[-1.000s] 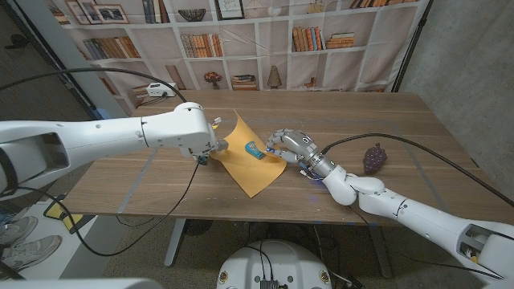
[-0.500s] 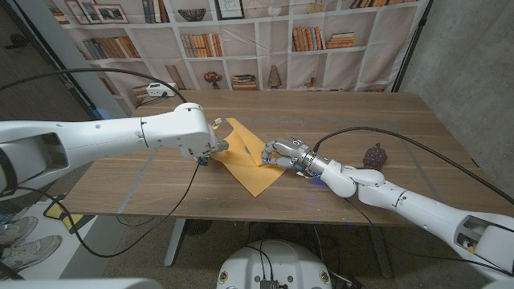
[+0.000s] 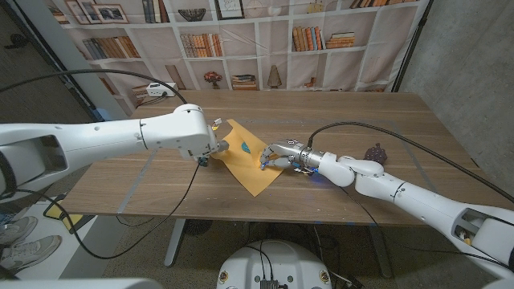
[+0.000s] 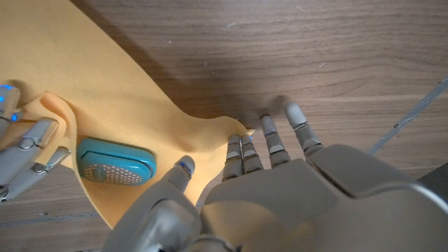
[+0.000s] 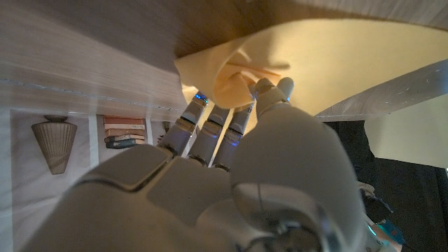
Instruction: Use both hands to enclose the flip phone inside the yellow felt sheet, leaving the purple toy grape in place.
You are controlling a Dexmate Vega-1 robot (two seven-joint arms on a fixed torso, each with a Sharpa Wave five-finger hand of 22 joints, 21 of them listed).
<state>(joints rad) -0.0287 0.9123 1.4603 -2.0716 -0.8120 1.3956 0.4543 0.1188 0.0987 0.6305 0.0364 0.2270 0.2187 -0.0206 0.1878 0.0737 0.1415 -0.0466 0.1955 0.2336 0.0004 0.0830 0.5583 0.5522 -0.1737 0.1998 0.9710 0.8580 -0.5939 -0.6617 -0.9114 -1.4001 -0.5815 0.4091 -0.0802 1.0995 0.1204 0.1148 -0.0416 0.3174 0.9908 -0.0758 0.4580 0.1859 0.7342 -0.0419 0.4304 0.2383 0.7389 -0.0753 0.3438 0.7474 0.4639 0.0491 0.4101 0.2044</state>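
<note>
The right hand (image 3: 277, 155) had slid lower, pinching the yellow felt sheet (image 3: 249, 164) to fold it over the flip phone (image 4: 115, 162) lying on it. The left hand (image 3: 210, 144), fingers spread and unladen, pinned the opposite edge. The purple toy grape (image 3: 375, 152) sat apart.

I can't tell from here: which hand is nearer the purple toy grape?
The right. The right hand grips the yellow felt sheet mid-table, with the purple toy grape further along its own side; the left hand is beyond the sheet, farther away.
</note>
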